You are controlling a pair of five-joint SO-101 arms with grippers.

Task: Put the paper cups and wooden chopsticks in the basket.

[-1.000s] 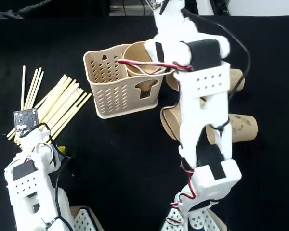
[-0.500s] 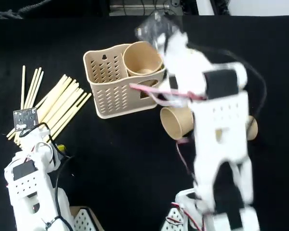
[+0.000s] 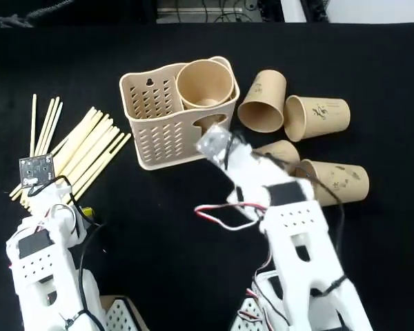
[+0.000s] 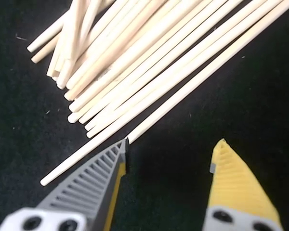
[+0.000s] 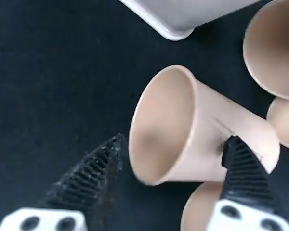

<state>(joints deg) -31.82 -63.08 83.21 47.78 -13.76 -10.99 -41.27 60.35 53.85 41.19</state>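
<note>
Cup [image 3: 204,83] in basket [image 3: 159,131]; right pincer [image 5: 174,140] retreated, spread.

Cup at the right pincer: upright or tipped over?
Tipped over: the cup lies on its side, mouth facing sideways, with the open right pincer straddling it.

White arms [image 3: 298,238] (red-and-white wires [image 3: 219,215] trailing), black motor blocks [image 3: 284,194], ribbed jaws.

High view down over whole table [image 3: 159,227]; left wrist close on chopsticks [image 4: 149,72], right wrist close on cup [image 5: 183,130], both shared
</note>
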